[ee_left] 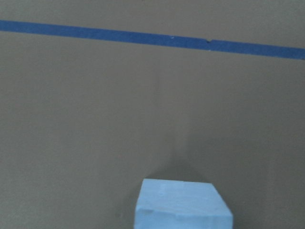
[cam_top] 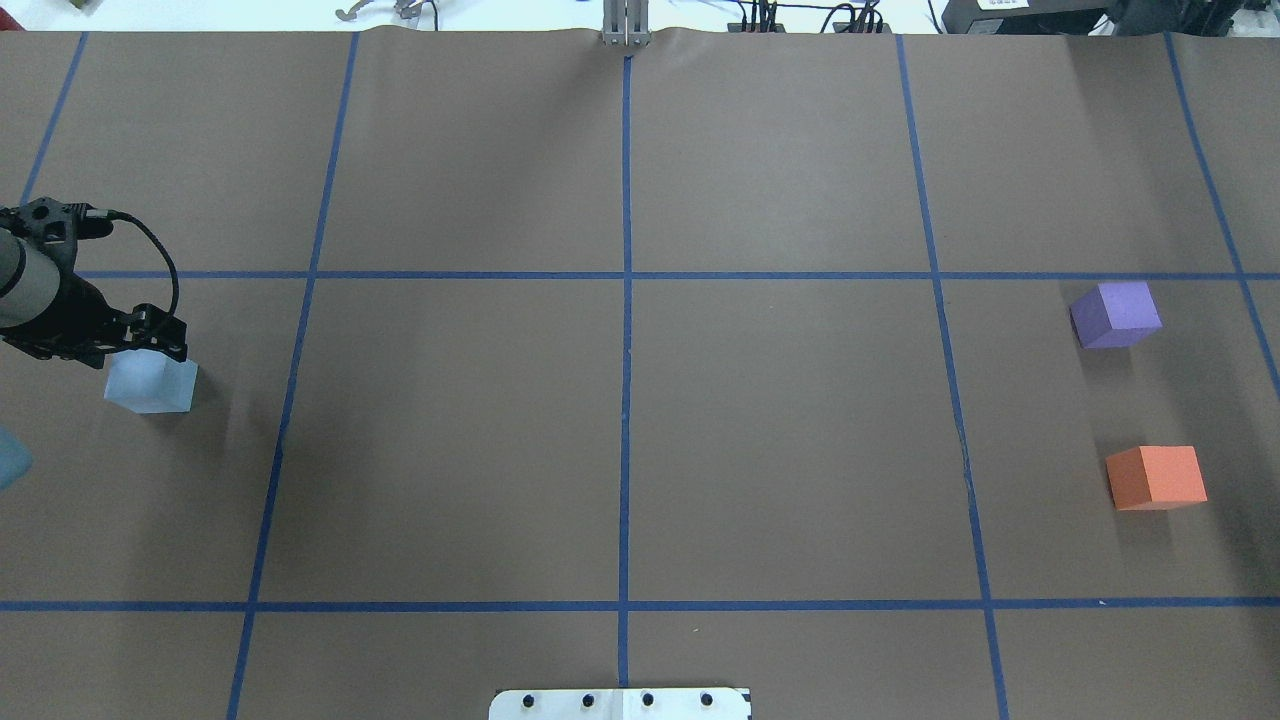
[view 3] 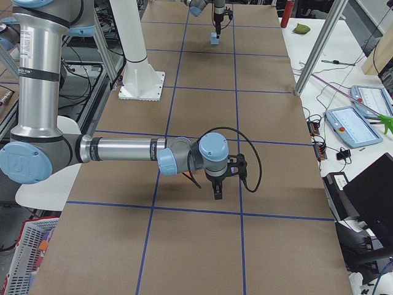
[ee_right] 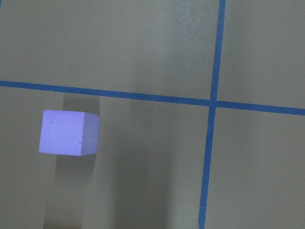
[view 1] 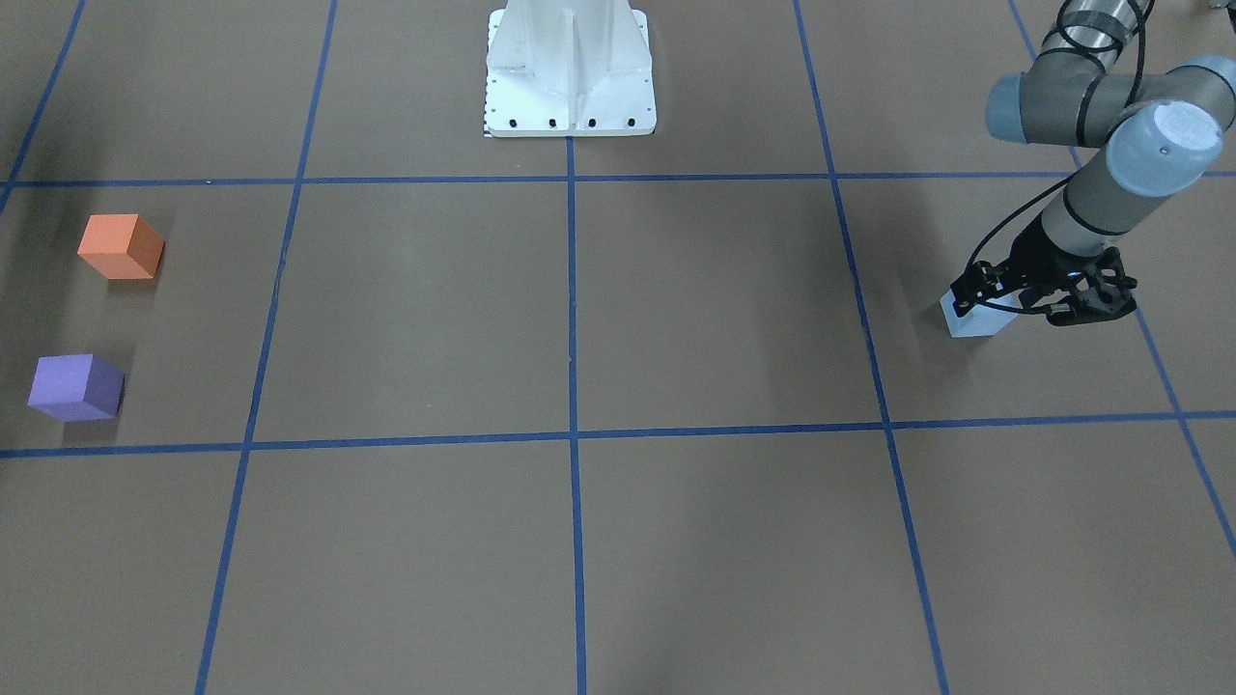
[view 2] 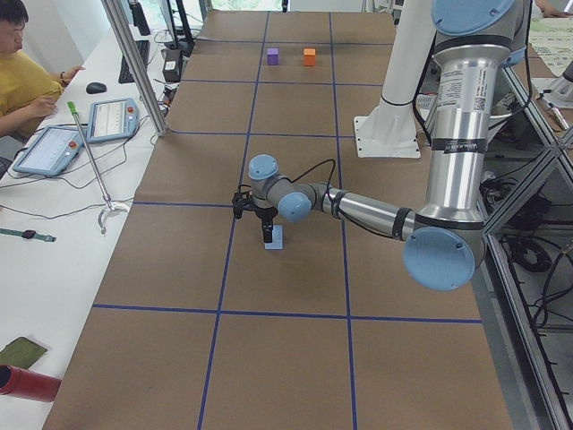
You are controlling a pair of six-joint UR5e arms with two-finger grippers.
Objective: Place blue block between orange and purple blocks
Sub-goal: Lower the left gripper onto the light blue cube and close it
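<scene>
One cube, the blue block [cam_top: 152,385], is being shown resting on the desk [cam_top: 780,450] at the robot's far left end. The left gripper [view 2: 267,236] is being held right at its top. That gripper is open: the block is not being clamped. The orange block [cam_top: 1155,477] and purple block [cam_top: 1115,314] are being shown at the far right end, well apart from it. A full-width carry rightward is likely being called for. The right gripper [view 3: 218,192] is being held near the purple block; its state cannot be told.

brown table [cam_top: 780,450] crossed by blue tape lines [cam_top: 626,400], white bench [view 2: 49,278] alongside.
</scene>
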